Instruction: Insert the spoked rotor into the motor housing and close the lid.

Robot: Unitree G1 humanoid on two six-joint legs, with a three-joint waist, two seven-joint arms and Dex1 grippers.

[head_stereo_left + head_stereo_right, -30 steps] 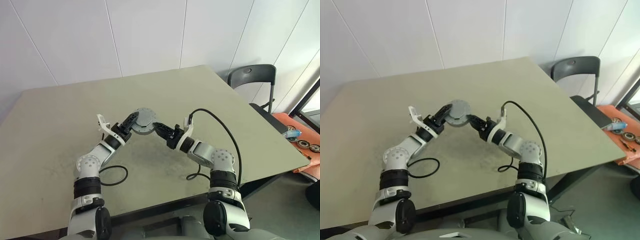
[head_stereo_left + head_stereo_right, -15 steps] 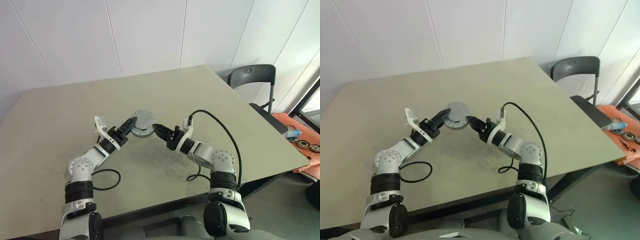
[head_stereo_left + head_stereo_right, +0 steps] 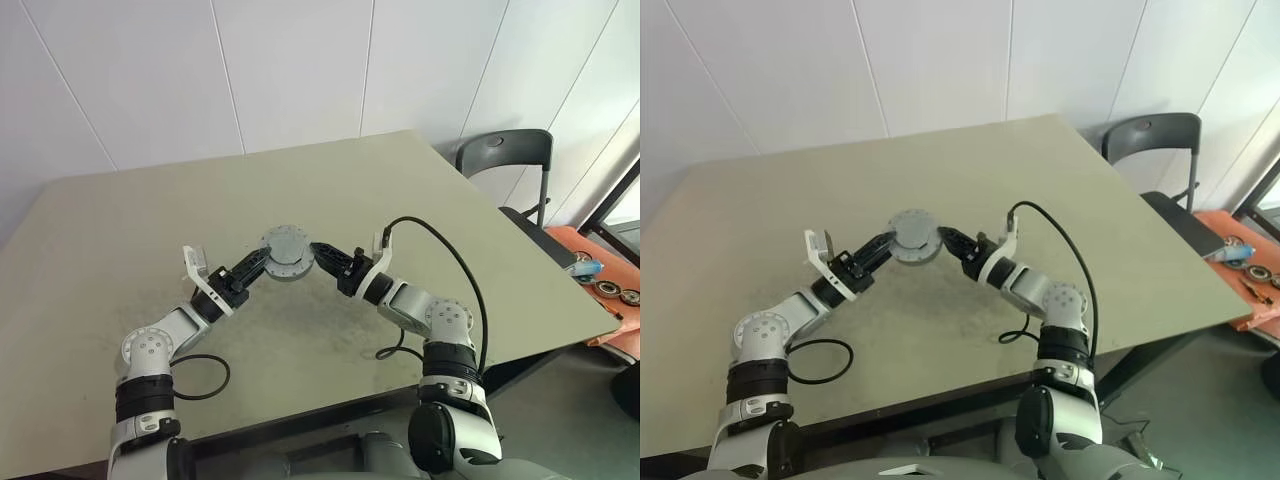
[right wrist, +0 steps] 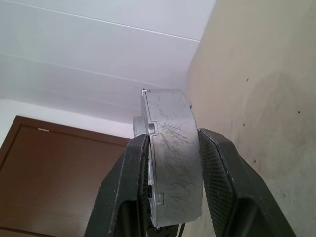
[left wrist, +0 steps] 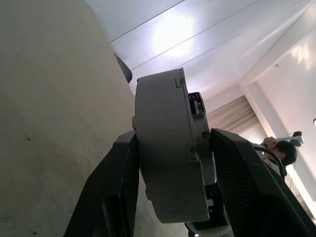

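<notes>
A dull grey round lid [image 3: 287,247] with a notched edge is held a little above the table [image 3: 120,230], face up, between my two grippers. My left gripper [image 3: 262,261] is shut on its left side, and in the left wrist view its black fingers [image 5: 118,173] clamp the thick grey disc [image 5: 168,148]. My right gripper [image 3: 319,251] is shut on its right side, with its fingers [image 4: 219,168] against the lid [image 4: 173,153]. Under the lid's face, its own thick grey edge shows. The spoked rotor is hidden.
Black cables lie on the table by the left arm [image 3: 200,375] and arch over the right arm [image 3: 445,250]. A dark chair [image 3: 505,150] stands past the far right corner. An orange tray [image 3: 600,275] with small parts sits off the table's right edge. A person [image 5: 282,148] is far off.
My left arm has swung lower and out to the left, and its gripper has drawn back slightly while staying on the lid. The right gripper and the lid have hardly moved.
</notes>
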